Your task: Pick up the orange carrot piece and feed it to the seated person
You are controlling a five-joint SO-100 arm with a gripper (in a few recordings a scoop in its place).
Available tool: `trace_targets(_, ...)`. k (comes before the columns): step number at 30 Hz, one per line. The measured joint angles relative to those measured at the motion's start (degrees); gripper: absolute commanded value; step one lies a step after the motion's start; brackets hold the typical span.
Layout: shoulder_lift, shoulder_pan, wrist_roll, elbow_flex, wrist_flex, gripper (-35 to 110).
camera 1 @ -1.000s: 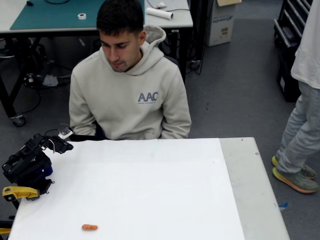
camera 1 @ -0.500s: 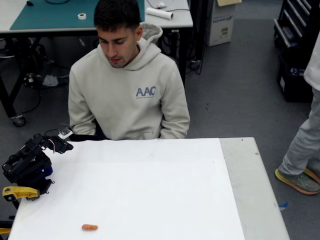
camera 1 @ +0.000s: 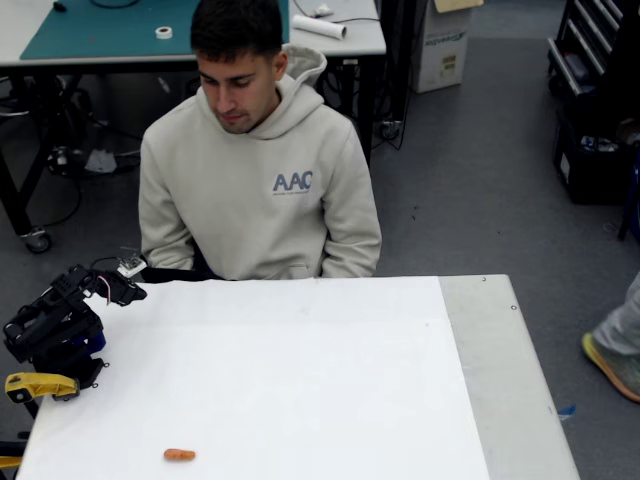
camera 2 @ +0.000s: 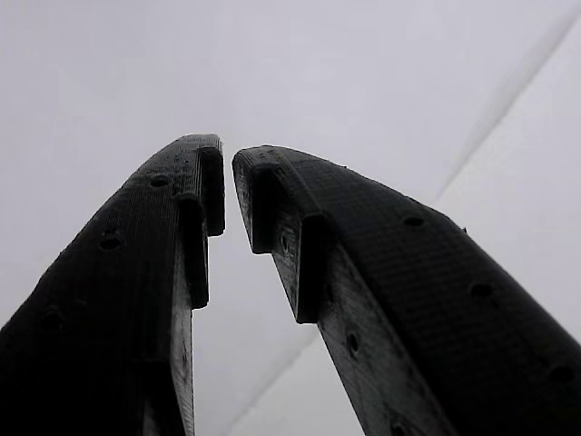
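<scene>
Fixed view: The arm sat folded at the 9 o'clock edge of the white surface (camera 1: 300,380), with its hand (camera 1: 118,290) raised above the surface's far-left corner and nothing between the fingers. From this angle the finger gap could not be judged. The orange carrot piece (camera 1: 179,455) lay flat on the surface near the front-left corner, well apart from the arm. From the hand it lay toward 5 o'clock in the picture. Its long axis ran from 9 to 3 o'clock, parallel to the near edge of the surface. The seated person (camera 1: 258,180) was behind the far edge of the surface at 12 o'clock, head bowed toward the surface, and lay toward 1 o'clock from the hand. The carrot piece was therefore on the opposite side of the hand from the person. Judgement: the pick had not begun, and the reach would have to go toward the near edge first, then back across toward the person.

Wrist view: The two black fingers (camera 2: 127,291) stood almost together, separated at the tips by a narrow slit, and gripped nothing. Plain white surface (camera 2: 363,82) lay beyond them.
</scene>
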State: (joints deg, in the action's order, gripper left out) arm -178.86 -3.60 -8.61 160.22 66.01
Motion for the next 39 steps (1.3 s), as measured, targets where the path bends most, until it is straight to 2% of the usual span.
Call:
trace_targets(9, 23.03, 5.19, 0.53, -16.79, 0.00, -3)
trace_targets(21, 51.42, 20.30, 0.53, -34.54, 0.00, -3)
trace_targets(35, 59.41, 44.12, 0.62, -39.81, 0.00, -3)
trace_targets(39, 59.41, 49.22, 3.69, -39.81, 0.00, -3)
